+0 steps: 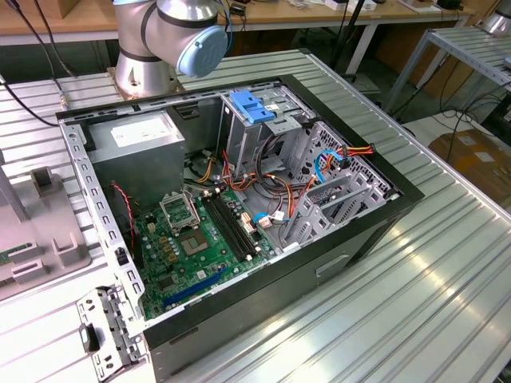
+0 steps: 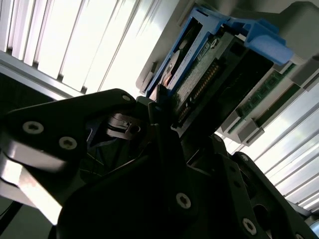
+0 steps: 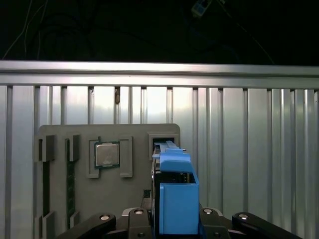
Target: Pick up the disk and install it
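The arm rises from its base at the top of the exterior view, beside the open computer case. In both wrist views its wrist is over the grey tray on the ribbed table; the gripper is clamped on the disk, 1 jaw against each side. The disk stands on edge between them, blue rail outermost, with its far end at the tray's slot beside the processor chip.

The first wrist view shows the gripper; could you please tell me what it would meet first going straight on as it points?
Most likely the disk, directly ahead of the gripper. Beyond it lies the grey tray holding a chip, though depth is unclear.
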